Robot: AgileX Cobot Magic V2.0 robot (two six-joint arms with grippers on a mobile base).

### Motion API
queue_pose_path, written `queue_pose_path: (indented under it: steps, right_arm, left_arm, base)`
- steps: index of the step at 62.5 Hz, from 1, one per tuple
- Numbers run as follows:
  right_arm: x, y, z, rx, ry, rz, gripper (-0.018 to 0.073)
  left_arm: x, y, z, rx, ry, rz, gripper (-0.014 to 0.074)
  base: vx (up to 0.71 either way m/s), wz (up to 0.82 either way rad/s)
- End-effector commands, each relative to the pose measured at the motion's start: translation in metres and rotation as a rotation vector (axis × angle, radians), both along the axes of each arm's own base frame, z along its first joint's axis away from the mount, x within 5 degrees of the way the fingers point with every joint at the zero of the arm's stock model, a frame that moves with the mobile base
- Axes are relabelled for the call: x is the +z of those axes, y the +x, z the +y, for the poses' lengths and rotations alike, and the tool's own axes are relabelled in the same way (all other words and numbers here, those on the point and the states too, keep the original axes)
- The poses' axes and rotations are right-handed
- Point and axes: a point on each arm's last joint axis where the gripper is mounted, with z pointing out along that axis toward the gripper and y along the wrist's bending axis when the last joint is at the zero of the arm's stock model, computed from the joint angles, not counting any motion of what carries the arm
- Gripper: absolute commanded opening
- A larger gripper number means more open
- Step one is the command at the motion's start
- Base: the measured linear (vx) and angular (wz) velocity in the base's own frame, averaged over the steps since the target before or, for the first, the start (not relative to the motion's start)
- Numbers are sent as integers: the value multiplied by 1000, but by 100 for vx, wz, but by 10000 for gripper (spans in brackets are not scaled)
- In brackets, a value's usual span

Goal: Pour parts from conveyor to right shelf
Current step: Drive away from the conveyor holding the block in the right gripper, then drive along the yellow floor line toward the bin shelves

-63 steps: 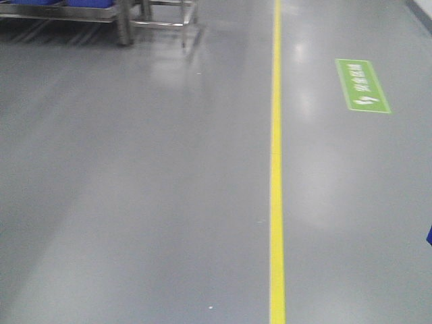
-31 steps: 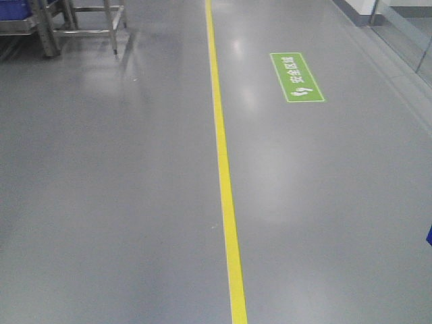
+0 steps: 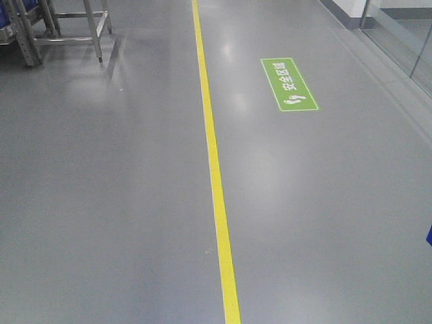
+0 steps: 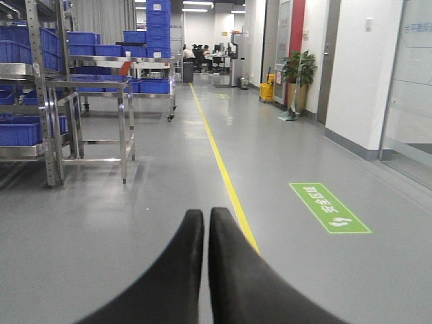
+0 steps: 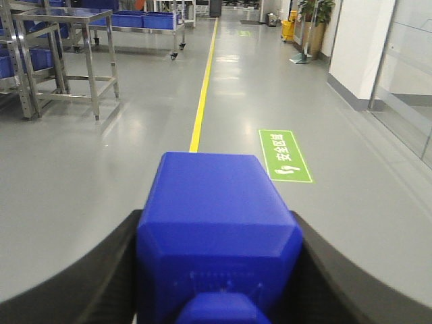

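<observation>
The right gripper (image 5: 217, 226) pinches a bright-blue part (image 5: 216, 196) between its two black fingers, with the block's short knob facing the wrist camera. The left gripper (image 4: 206, 216) has its fingers pressed together, with nothing between them. Both point forward over grey floor (image 3: 101, 202), along a yellow line (image 3: 212, 169) with a green sign (image 3: 289, 84) to its right. A steel shelf (image 4: 40, 101) loaded with blue bins (image 4: 23, 128) stands ahead and to the left of both grippers, well apart from the part. Its long side appears to run alongside the line. The left arm is on the nearer side, but the right arm carries the part. The conveyor is not in view. The base likely has to close on the shelf before any pouring can start.
</observation>
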Motion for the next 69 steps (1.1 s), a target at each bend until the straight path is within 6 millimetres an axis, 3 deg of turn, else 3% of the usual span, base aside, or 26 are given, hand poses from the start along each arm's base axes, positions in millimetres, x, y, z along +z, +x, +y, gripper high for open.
queue_pose_path:
  steps: [1, 37, 69]
  right_arm:
    - [17, 0, 0, 4, -10, -104, -9]
    - [17, 0, 0, 4, -10, -104, -9]
    - [17, 0, 0, 4, -10, -104, -9]
  left_arm:
    - [-3, 0, 0, -4, -10, -53, -6]
    - [-3, 0, 0, -3, -10, -53, -6]
    - [-3, 0, 0, -3, -10, -53, -6]
  base:
    - [42, 15]
    - [52, 14]
    - [61, -14]
